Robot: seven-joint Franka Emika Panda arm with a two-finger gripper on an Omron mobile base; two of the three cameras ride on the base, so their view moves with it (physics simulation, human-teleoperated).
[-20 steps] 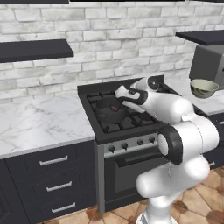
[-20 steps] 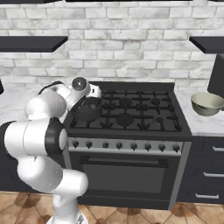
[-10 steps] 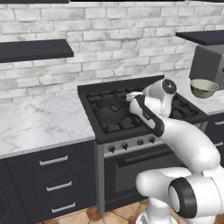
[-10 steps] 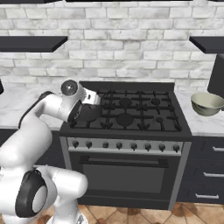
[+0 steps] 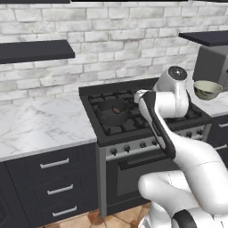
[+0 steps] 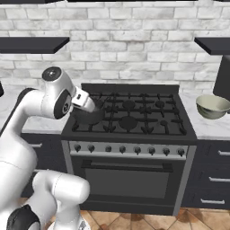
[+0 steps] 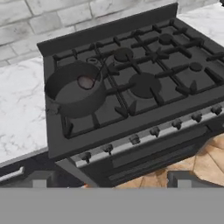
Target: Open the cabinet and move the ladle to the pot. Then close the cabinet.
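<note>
Two dark finger tips of mine poke up at the bottom of the hand view, set far apart, so my gripper (image 7: 111, 178) stands wide and carries nothing. I'm looking down across the stove (image 7: 131, 94) from its front, and the pot (image 7: 75, 89) sits on the front burner at the end next to the marble counter (image 7: 19, 113). Inside it I can see the ladle (image 7: 94, 75): its small round bowl lies on the pot's floor, and its thin handle leans up over the rim toward the back burners, the hooked end resting near the rear grate. From the left base view the same pot (image 5: 113, 111) shows on the near left burner with a small reddish-brown spot at its centre, and my white arm bends over the stove's right half, the hand raised above the cooktop beside the pot and apart from it. In the right base view my wrist hangs over the stove's left edge and covers part of the pot (image 6: 90, 116). A pale olive bowl (image 6: 213, 106) rests on the counter at the other end of the stove, well apart from everything I'm working on. Black drawers (image 5: 51, 178) with short silver handles run under the marble counter
</note>
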